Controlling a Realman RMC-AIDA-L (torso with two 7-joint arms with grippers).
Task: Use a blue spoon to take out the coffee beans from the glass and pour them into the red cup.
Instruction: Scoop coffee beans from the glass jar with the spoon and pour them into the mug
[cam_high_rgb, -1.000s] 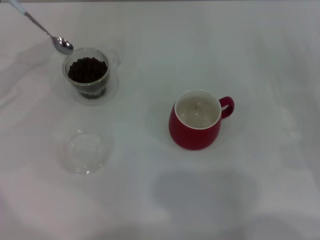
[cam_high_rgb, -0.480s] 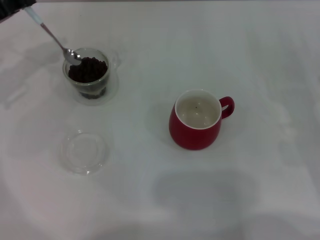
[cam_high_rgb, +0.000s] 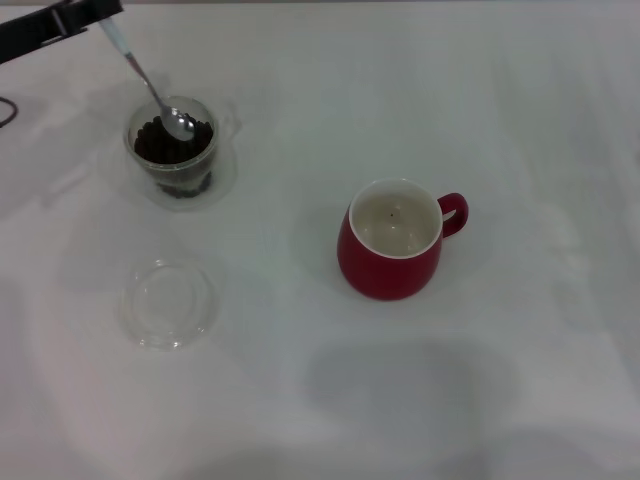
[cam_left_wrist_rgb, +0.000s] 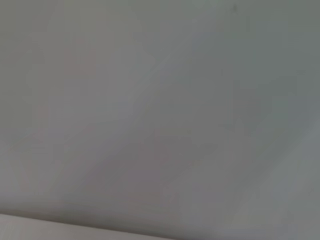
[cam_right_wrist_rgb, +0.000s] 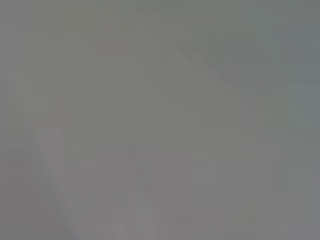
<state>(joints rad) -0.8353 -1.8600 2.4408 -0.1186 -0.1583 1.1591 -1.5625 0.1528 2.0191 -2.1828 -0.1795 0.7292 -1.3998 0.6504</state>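
- Jaws of the left gripper (cam_high_rgb: 100, 12) pinching the pale handle end of the blue spoon (cam_high_rgb: 150, 84), at the far left corner of the head view.
- Spoon slanting down from the gripper, metal bowl over the coffee beans (cam_high_rgb: 172, 142) inside the glass (cam_high_rgb: 173, 148).
- Glass standing far left on the white table (cam_high_rgb: 300, 390), well apart from the red cup (cam_high_rgb: 393, 240).
- Red cup upright near the middle, whitish inside showing, loop handle turned right.
- Flat clear dish (cam_high_rgb: 167, 302) lying nearer than the glass, apart from it.
- Right gripper out of sight; state of its jaws impossible to tell.
- Wrist views: only blank pale surface.
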